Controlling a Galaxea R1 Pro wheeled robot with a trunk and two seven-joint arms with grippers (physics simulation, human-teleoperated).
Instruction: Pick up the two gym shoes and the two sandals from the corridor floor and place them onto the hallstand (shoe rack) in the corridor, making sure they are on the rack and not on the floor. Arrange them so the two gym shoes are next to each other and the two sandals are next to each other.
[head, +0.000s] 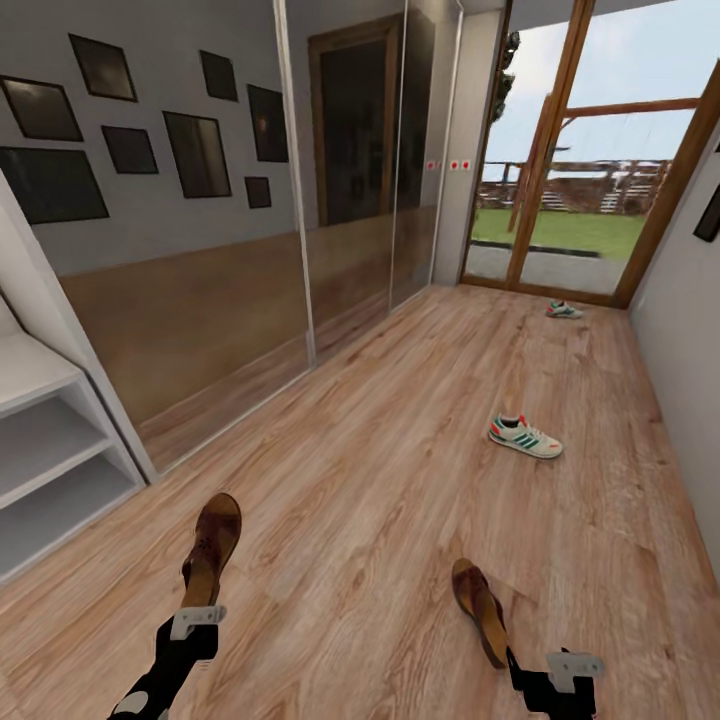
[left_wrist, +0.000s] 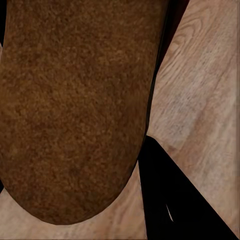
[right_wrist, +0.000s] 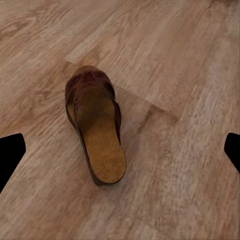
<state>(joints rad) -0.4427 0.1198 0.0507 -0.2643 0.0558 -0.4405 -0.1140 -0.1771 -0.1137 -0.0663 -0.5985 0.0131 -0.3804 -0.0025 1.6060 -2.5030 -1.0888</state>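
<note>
Head view, near to far, with places given from the hallstand (head: 50, 440), the pale tiered unit at the left edge.

Nearest stand the two grippers. The left gripper (head: 197, 618) is at the heel end of the left sandal (head: 210, 548), which is held up off the corridor floor (head: 360, 520), out from the hallstand. In the left wrist view the tan footbed of this sandal (left_wrist: 75, 110) sits hard against one dark finger (left_wrist: 175, 200). The fingers appear to be closed on its heel, though the contact itself is hidden.

The right gripper (head: 560, 668) hovers just short of the heel of the right sandal (head: 480, 610), which lies farther from the hallstand. In the right wrist view this sandal (right_wrist: 95, 130) lies between two widely parted fingers (right_wrist: 10, 155), its long axis running straight away from them, heel nearest, untouched. The right arm is therefore the farther one from a grasp, and a short forward reach along that axis would likely bring the heel between the fingers.

Beyond, well away from the hallstand, one gym shoe (head: 524, 436) lies on the floor; the second gym shoe (head: 563, 310) lies by the glass door (head: 570, 160).
</note>
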